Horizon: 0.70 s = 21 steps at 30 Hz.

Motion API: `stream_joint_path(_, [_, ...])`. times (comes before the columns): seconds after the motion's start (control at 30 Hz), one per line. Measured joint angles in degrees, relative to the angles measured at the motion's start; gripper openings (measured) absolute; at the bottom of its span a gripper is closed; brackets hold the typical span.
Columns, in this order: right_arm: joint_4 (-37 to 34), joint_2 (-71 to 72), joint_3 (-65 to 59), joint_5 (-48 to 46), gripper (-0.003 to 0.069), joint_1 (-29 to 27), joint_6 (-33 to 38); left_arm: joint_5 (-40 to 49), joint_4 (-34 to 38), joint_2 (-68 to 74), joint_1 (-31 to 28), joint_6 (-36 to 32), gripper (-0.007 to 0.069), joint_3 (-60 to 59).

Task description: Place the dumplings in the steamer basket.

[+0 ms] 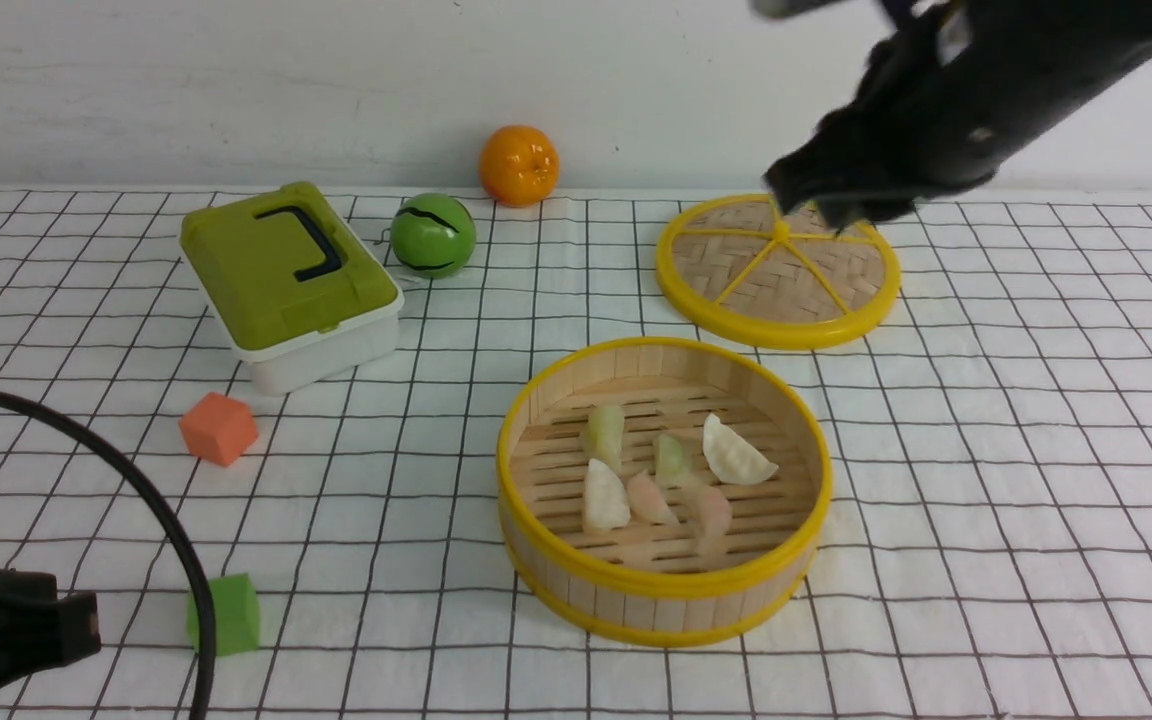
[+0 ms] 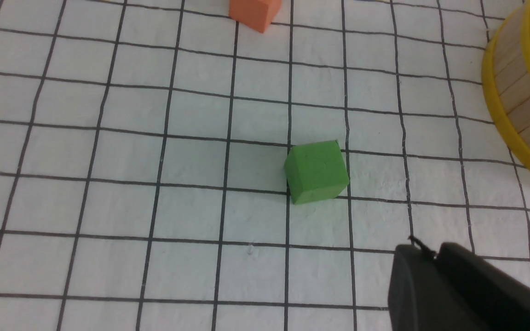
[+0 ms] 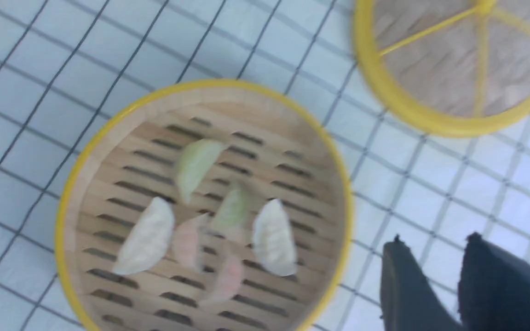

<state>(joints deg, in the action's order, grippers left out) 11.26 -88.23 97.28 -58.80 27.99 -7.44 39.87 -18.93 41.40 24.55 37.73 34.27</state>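
Dumplings (image 1: pixel 673 470): six small translucent crescents, all lying on the slatted floor of the basket (image 1: pixel 656 582). Two pale green toward its far side, a cream-white one with a ribbed edge on the right, a second cream-white one on the left, two pinkish ones nearest the front wall. Clustered close, some touching.

Basket: round, shallow, bamboo, with a wall of upright slats between yellow top and bottom rims. Standing on the surface (image 1: pixel 986 450), a white cloth ruled in a black grid, around the middle and somewhat toward the near edge.

Lid (image 1: pixel 778 270): flat woven disc with a yellow rim and spokes, lying flat beyond the basket toward the far edge, apart from it.

Right fingers (image 3: pixel 400 280): black, raised above the lid and blurred in the front view. Seen from the wrist, slightly parted with a narrow gap, gripping nothing.

Left fingers (image 2: pixel 423 285): black, raised well above the table at the near left corner, pressed together and empty, near the green cube (image 1: pixel 226 613).

Elsewhere: matte orange cube (image 1: pixel 219 428) to the left, boxy case (image 1: pixel 286 280) with an olive lid and black handle behind it, glossy green ball (image 1: pixel 433 235), orange (image 1: pixel 519 165) at the far edge.
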Motion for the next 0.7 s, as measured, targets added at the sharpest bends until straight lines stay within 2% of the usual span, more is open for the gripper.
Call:
stream_joint_path(0.07, [3.85,4.69,-0.17,-0.66,0.0013,0.00,-1.30,-1.37,0.00,-1.28,0.00,-0.82,0.0028,-0.20])
stream_joint_path(0.13, [6.42,8.12,-1.17,-0.59,-0.0014,0.00,-2.47,-3.88,0.00,-3.83,0.00,-2.03,-0.0001,-1.09])
stream_joint_path(0.23, [8.75,14.40,-5.40,-0.11,-0.0022,0.00,-4.25,-7.36,0.00,-8.20,0.00,-3.85,-0.0012,-3.11])
stream_joint_path(0.33, [9.91,23.12,-16.25,3.48,-0.0022,0.00,-6.78,-12.30,0.00,-16.13,0.00,-6.09,-0.0012,-7.32])
stream_joint_path(0.47, [10.77,34.61,-32.93,11.76,-0.0022,0.00,-11.47,-13.82,0.00,-23.61,0.00,-6.40,-0.0012,-10.91])
stream_joint_path(0.63, [14.64,49.85,-54.81,28.49,-0.0022,0.00,-19.10,-14.28,-0.42,-27.76,0.00,-6.53,-0.0012,-12.47])
stream_joint_path(0.67, [14.79,50.38,-54.81,29.15,-0.0022,0.00,-19.37,-14.28,-0.60,-27.83,0.00,-6.52,-0.0012,-12.47])
stream_joint_path(0.7, [16.49,54.43,-61.94,34.49,-0.0020,0.00,-21.49,-14.28,-1.03,-27.90,0.00,-6.59,-0.0012,-12.53])
